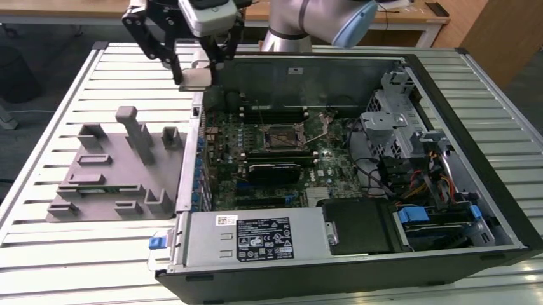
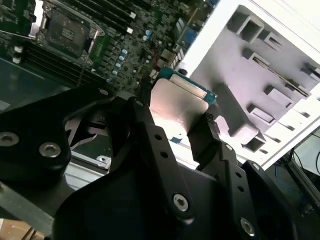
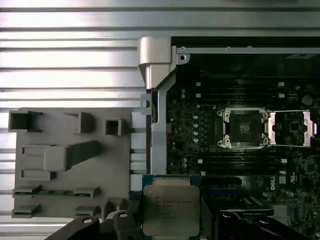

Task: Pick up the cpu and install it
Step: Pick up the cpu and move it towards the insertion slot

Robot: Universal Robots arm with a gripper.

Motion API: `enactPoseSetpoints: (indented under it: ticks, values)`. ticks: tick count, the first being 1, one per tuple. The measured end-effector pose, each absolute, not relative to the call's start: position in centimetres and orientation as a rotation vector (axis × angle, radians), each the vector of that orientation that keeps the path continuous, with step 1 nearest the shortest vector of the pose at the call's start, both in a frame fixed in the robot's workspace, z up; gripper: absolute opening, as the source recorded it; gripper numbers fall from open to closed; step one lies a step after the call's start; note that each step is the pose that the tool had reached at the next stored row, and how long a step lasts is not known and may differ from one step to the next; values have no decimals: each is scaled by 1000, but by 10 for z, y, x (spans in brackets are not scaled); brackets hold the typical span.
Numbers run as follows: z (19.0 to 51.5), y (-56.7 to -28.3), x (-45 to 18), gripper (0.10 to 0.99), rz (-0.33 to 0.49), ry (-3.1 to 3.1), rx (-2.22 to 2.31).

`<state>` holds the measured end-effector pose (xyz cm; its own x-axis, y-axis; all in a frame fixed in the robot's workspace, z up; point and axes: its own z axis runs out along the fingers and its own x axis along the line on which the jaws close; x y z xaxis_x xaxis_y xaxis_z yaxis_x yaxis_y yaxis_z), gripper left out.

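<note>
Counter: white and slatted; it carries everything here.

Grey fixture: a moulded block with upright posts and pockets. It lies flat on the counter at the exterior view's left, just beside the computer case. In the first wrist view one of its slots holds a thin green strip.

My hand: raised above the counter, over the far corner of the case's left wall as the exterior view sees it. My black fingers stand wide apart and clamp the cpu from two opposite sides. In the first wrist view my hand sits at the picture's edge.

Cpu: held in my hand, clear of the counter and of the board. In the first wrist view its silver metal top faces the camera, with a green rim along one edge. In the second wrist view that rim shows beyond my fingers.

Computer case: lies on its side, lid off, interior open upward.

Motherboard: dark green, flat on the case floor.

Socket: black-framed square on the motherboard, well apart from the cpu. In the first wrist view its metal plate is swung open to one side.

Power-supply box: grey with a white label, at the case's near edge.

Drive cage: metal, at the exterior view's right, with cables beside it.
</note>
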<state>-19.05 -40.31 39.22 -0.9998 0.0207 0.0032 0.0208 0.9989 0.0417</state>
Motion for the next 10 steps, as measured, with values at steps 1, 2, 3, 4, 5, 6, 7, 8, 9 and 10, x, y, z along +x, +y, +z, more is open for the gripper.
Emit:
enactPoseSetpoints:
  ticks: [1, 2, 3, 4, 5, 6, 7, 8, 9, 10]
  values:
    - [392, -403, -186, 545, -66, -3138, -33]
    - [392, -403, -181, 545, -66, -3138, -33]
    - [392, -403, -177, 545, -66, -3138, -33]
    - [392, -403, -172, 545, -66, -3138, -33]
    - [392, -403, -168, 545, -66, -3138, -33]
    - [392, -403, -163, 545, -65, -3138, -33]
    - [392, -403, -159, 545, -66, -3137, -33]
    - [392, -403, -154, 545, -66, -3137, -33]
    - [392, -403, -150, 545, -65, -3137, -33]
    - [392, -403, -145, 545, -66, -3137, -33]
